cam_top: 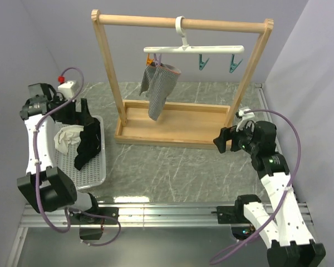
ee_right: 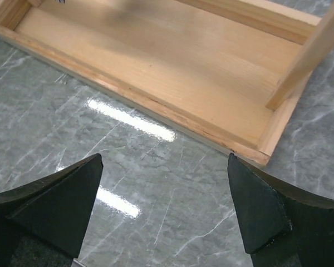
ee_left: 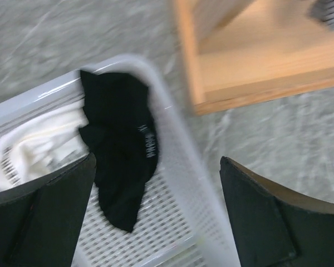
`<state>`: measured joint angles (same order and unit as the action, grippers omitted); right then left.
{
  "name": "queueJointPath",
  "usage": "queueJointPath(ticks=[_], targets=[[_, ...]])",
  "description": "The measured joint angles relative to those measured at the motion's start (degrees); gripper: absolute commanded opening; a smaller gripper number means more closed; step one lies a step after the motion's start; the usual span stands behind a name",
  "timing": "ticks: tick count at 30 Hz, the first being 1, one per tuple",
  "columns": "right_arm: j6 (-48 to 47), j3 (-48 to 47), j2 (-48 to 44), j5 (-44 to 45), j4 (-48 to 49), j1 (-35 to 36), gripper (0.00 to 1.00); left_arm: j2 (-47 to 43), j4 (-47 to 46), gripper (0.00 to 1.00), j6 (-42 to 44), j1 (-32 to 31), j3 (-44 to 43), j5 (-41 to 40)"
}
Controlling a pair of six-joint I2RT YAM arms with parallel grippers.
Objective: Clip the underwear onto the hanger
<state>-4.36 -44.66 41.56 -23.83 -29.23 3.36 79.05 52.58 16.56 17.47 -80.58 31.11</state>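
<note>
The black underwear (ee_left: pixel 122 161) lies in a white basket (ee_left: pixel 181 144) at the left of the table, touching a cream cloth (ee_left: pixel 39 142). The left gripper (ee_left: pixel 156 214) hangs over the basket with its jaws wide apart, holding nothing. The right gripper (ee_right: pixel 166 206) is also wide open and empty, above the marble table (ee_right: pixel 156 183) near the wooden rack (cam_top: pixel 108 67). On the rack hangs the white hanger (cam_top: pixel 193 49); a grey striped garment (cam_top: pixel 157 86) is clipped at its left end.

The black underwear (cam_top: pixel 88 142) lay crumpled along a white basket's (cam_top: pixel 103 164) right side, while the white hanger (cam_top: pixel 211 49) hung level from a wooden rack (cam_top: pixel 108 72), teal clips (cam_top: pixel 203 63) dangling.
</note>
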Motion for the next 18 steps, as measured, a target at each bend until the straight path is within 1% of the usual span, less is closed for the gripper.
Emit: queueJointPath(ticks=[4,8,12,18], targets=[[-0.42,-0.85,4.44,-1.77,0.50,0.00,1.00,3.52,2.38,0.95,5.57,6.47,-0.85,-1.31],[-0.76,-1.55,6.80,-3.06,0.50,0.00,1.00,6.75,1.84,0.94,9.16,10.25,-0.37,-4.63],[-1.27,-2.29,7.76,-3.87,0.55,0.00,1.00,7.76,0.13,0.93,13.05,10.64,2.21,-7.48],[-1.97,-2.29,7.74,-3.89,0.46,0.00,1.00,11.06,0.33,0.90,18.82,10.05,3.72,-7.74]])
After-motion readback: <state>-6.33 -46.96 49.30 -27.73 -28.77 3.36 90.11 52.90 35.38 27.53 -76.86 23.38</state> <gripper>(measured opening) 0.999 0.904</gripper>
